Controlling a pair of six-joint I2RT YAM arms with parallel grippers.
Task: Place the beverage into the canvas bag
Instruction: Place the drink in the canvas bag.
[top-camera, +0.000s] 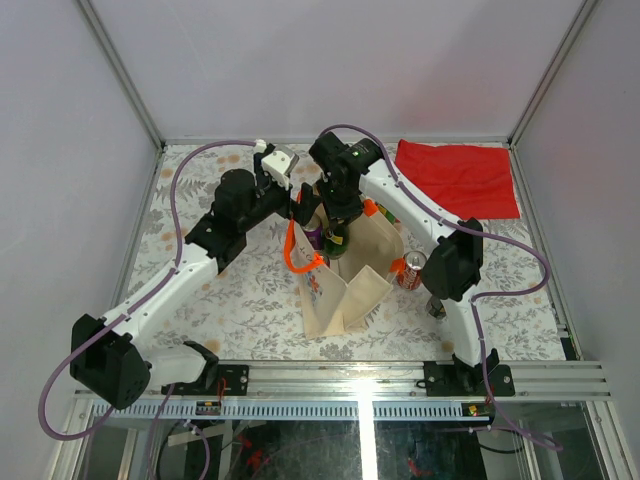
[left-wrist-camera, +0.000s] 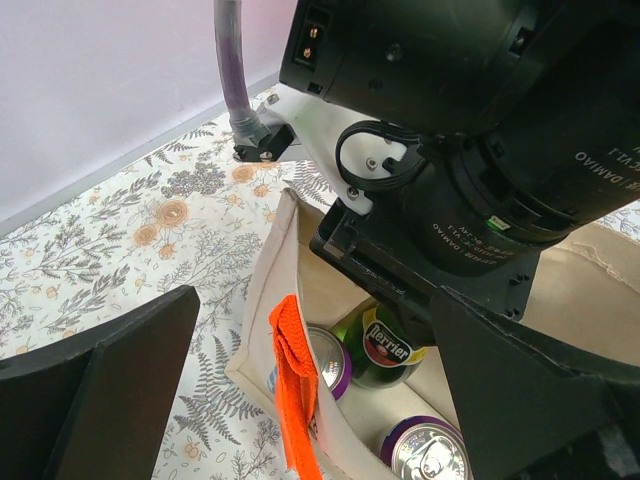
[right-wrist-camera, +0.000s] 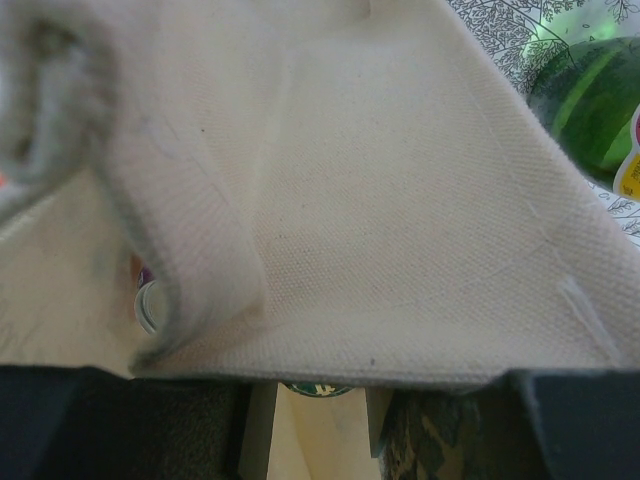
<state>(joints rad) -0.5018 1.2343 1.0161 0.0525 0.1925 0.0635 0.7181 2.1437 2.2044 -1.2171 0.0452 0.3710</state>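
Note:
The beige canvas bag (top-camera: 345, 285) with orange handles (top-camera: 296, 250) stands open at mid-table. My right gripper (top-camera: 338, 232) reaches down into its mouth, shut on a green Perrier bottle (left-wrist-camera: 386, 345) whose body is inside the bag. In the right wrist view canvas (right-wrist-camera: 380, 200) fills the frame, and the bottle's cap (right-wrist-camera: 320, 389) shows between the fingers. Two purple-rimmed cans (left-wrist-camera: 332, 362) (left-wrist-camera: 430, 452) lie inside the bag. My left gripper (left-wrist-camera: 318, 300) is open at the bag's far-left rim, its fingers (left-wrist-camera: 110, 390) either side of the rim and handle (left-wrist-camera: 295, 390).
A red can (top-camera: 410, 270) stands on the table against the bag's right side. A flat red cloth (top-camera: 460, 176) lies at the back right. Another green bottle (right-wrist-camera: 590, 95) shows past the bag's rim in the right wrist view. Walls enclose the floral tabletop (top-camera: 230, 300).

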